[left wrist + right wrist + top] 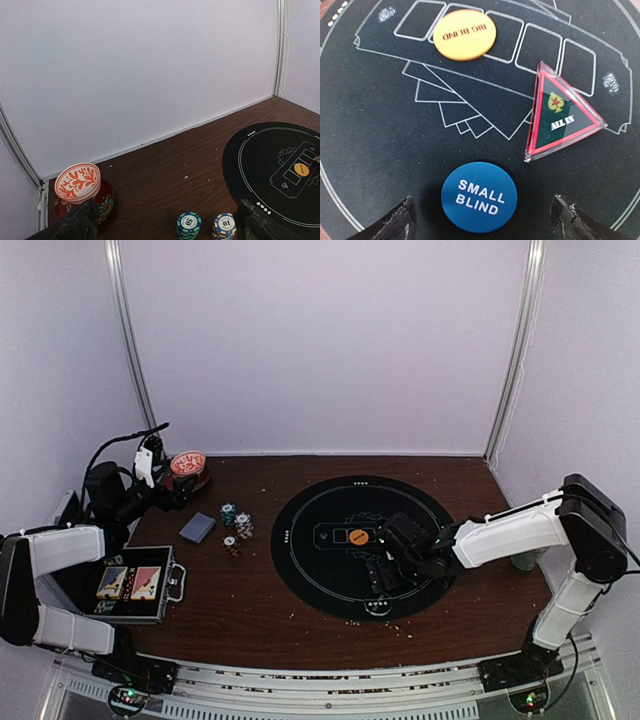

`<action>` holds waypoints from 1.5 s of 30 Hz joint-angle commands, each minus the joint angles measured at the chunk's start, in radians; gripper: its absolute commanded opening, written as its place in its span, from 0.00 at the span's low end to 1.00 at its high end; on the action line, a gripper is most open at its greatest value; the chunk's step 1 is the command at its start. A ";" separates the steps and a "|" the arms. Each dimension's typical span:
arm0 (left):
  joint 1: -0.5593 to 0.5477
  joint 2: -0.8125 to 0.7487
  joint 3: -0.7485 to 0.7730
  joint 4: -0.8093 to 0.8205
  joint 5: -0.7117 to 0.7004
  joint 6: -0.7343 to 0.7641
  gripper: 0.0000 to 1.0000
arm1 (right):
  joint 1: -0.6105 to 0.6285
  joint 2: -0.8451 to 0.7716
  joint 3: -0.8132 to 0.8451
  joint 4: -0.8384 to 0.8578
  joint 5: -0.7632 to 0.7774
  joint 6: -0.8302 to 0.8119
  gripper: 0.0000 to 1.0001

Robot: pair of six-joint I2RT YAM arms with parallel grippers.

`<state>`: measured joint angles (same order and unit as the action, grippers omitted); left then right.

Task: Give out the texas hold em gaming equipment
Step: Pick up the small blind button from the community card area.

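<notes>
Jaws wide on both arms; blue button (479, 196) between right pair, wrist view only.

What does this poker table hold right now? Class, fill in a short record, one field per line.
Mat: round, black, mid-table
On mat: orange button, blue button, triangle marker
Left of mat: chips in short stacks, cards beside them
Back left: red bowl
Near left: open case with two card packs
Left gripper: open, near bowl and chips
Right gripper: open, over the blue button
</notes>
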<state>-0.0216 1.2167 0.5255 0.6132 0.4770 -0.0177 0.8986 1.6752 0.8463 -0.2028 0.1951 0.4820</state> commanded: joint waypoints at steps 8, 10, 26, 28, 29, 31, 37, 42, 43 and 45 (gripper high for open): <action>-0.005 0.020 0.011 0.050 0.017 -0.001 0.98 | -0.003 0.059 0.006 0.059 -0.017 0.031 0.83; -0.005 0.019 0.010 0.049 0.016 -0.001 0.98 | -0.003 0.059 -0.002 0.072 -0.029 0.037 0.81; -0.006 0.023 0.012 0.049 0.012 0.002 0.98 | -0.003 0.086 -0.006 0.085 -0.024 0.052 0.57; -0.006 0.021 0.013 0.049 0.010 0.002 0.98 | 0.000 0.086 -0.003 0.082 -0.024 0.052 0.54; -0.005 0.022 0.012 0.049 0.010 0.002 0.98 | 0.003 0.087 -0.001 0.078 -0.021 0.052 0.53; -0.005 0.023 0.012 0.048 0.011 0.002 0.98 | 0.011 0.087 0.007 0.069 -0.010 0.052 0.51; -0.006 0.018 0.013 0.047 0.008 0.002 0.98 | 0.035 0.091 0.032 0.038 0.034 0.054 0.48; -0.006 0.016 0.012 0.046 0.006 0.002 0.98 | 0.044 0.087 0.064 0.014 0.067 0.053 0.47; -0.005 0.017 0.012 0.046 0.007 0.002 0.98 | 0.043 0.087 0.075 0.008 0.073 0.050 0.47; -0.005 0.018 0.013 0.048 0.007 0.002 0.98 | 0.044 0.093 0.105 -0.006 0.077 0.043 0.47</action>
<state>-0.0216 1.2316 0.5255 0.6132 0.4789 -0.0177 0.9348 1.7508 0.8944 -0.1684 0.2443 0.5274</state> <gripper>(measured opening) 0.979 0.492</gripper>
